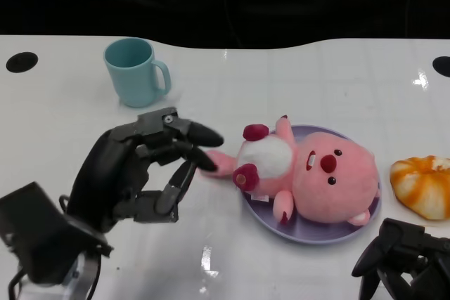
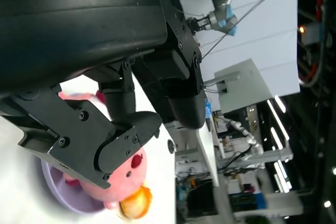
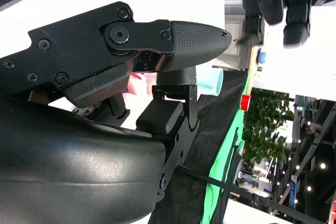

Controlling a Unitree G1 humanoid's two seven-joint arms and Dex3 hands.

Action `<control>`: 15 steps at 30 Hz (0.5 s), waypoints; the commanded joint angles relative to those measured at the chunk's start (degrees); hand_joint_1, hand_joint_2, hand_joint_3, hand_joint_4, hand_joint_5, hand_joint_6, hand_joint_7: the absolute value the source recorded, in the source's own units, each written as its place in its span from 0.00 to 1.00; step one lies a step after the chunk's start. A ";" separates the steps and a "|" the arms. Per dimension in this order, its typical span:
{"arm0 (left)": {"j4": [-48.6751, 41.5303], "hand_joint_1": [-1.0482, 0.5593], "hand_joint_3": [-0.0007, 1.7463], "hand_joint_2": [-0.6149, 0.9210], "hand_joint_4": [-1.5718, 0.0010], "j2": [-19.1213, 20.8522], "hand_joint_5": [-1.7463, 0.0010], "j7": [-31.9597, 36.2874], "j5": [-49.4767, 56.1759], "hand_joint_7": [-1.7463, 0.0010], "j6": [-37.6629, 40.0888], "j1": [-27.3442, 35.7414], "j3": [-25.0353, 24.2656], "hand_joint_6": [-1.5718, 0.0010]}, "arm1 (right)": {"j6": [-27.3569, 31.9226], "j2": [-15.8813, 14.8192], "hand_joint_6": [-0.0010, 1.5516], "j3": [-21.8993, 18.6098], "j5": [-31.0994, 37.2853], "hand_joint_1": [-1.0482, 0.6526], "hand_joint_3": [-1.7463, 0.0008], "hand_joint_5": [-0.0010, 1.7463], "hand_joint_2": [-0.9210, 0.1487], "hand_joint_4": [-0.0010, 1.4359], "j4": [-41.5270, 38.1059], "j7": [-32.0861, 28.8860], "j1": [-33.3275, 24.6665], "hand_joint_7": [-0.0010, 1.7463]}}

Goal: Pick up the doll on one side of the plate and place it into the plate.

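The pink plush doll (image 1: 316, 177) lies on its back across the purple plate (image 1: 316, 233), head to the right. Its tail sticks out over the plate's left rim. My left hand (image 1: 140, 166) is just left of the plate with fingers spread; one fingertip is well above the tail, and nothing is gripped. In the left wrist view, the doll (image 2: 134, 169) and plate (image 2: 58, 187) show beyond the left hand's fingers (image 2: 121, 145). My right hand (image 1: 404, 254) hangs at the lower right, near the plate's front right rim, holding nothing. Its fingers (image 3: 189, 38) fill the right wrist view.
A teal mug (image 1: 137, 72) stands at the back left, behind my left hand. An orange and white bread roll (image 1: 425, 184) lies right of the plate, close to my right hand. The table's far edge meets a dark background.
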State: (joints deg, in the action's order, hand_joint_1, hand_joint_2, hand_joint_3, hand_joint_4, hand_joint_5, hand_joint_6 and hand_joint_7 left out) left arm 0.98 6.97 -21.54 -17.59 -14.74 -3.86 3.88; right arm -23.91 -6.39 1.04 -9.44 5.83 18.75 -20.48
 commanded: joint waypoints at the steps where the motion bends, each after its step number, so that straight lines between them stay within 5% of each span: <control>1: 3.03 0.61 0.74 0.72 0.53 0.60 0.09 -1.27 -2.25 0.22 3.12 2.31 -0.97 0.54 | 0.50 -0.62 0.51 -0.48 -0.37 0.18 0.73 0.90 0.00 0.55 1.12 -0.06 -0.37 0.72; 12: 15.89 0.56 0.67 0.77 0.48 0.59 0.03 -0.11 -9.38 0.12 19.06 11.68 -1.12 0.53 | 1.14 -0.33 0.51 -0.08 -0.18 0.18 0.73 0.90 0.00 0.56 2.39 -0.28 -0.93 0.71; 15: 20.76 0.57 0.74 0.72 0.47 1.28 0.00 1.33 -13.24 0.09 26.94 13.94 -1.75 0.54 | 1.40 -0.21 0.51 0.21 0.12 0.18 0.73 0.90 0.00 0.56 3.18 -0.54 -1.33 0.71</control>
State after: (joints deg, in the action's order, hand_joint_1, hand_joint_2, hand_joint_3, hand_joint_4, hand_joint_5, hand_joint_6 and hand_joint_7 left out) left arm 19.46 7.26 -21.49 -29.30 9.39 9.00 3.02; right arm -22.95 -6.36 1.44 -9.36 7.92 18.53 -21.32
